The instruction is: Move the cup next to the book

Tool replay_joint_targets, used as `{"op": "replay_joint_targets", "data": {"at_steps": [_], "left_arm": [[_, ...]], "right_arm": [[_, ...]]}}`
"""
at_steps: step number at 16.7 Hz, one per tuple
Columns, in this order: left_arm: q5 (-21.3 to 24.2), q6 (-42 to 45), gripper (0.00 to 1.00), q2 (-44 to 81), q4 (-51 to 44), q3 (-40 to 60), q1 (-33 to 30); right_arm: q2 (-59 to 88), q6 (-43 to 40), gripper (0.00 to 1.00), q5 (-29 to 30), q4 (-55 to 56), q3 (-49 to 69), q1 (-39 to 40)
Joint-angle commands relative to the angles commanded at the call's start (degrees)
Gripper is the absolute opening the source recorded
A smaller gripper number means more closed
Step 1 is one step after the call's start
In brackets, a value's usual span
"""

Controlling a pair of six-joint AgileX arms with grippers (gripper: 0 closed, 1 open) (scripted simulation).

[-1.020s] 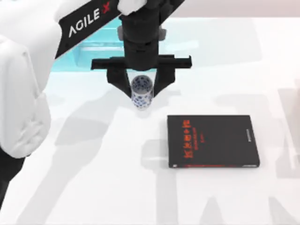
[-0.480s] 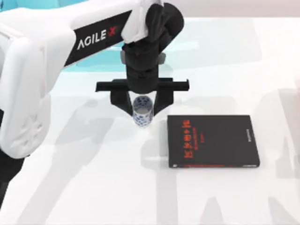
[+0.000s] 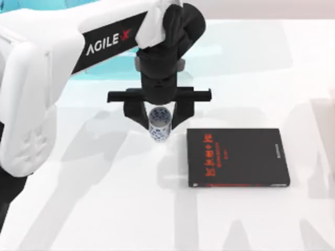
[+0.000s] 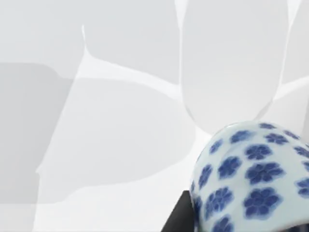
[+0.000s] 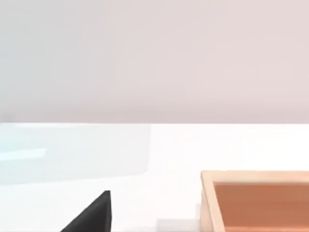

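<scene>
The cup (image 3: pixel 159 124) stands upright toward the middle of the worktop (image 3: pixel 104 209), its open mouth facing up; what is inside cannot be told. The left end effector (image 3: pixel 159 121) is clamped on it from above, one black finger on each side. In the left wrist view the cup (image 4: pixel 251 179) shows its blue flower pattern. The book (image 3: pixel 237 157) lies flat near the cup, toward the worktop's right edge. The right wrist view shows a wooden box (image 5: pixel 256 200), open at the top.
</scene>
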Motion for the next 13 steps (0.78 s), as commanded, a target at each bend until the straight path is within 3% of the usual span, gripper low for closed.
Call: {"op": "replay_joint_targets", "data": {"at_steps": [7, 13], "left_arm": [[0.0, 0.0, 0.98, 0.0, 0.0, 0.0, 0.0], [0.0, 0.0, 1.00, 0.0, 0.0, 0.0, 0.0]], "right_arm": [[0.0, 0.0, 1.00, 0.0, 0.0, 0.0, 0.0], [0.0, 0.0, 1.00, 0.0, 0.0, 0.0, 0.0]]}}
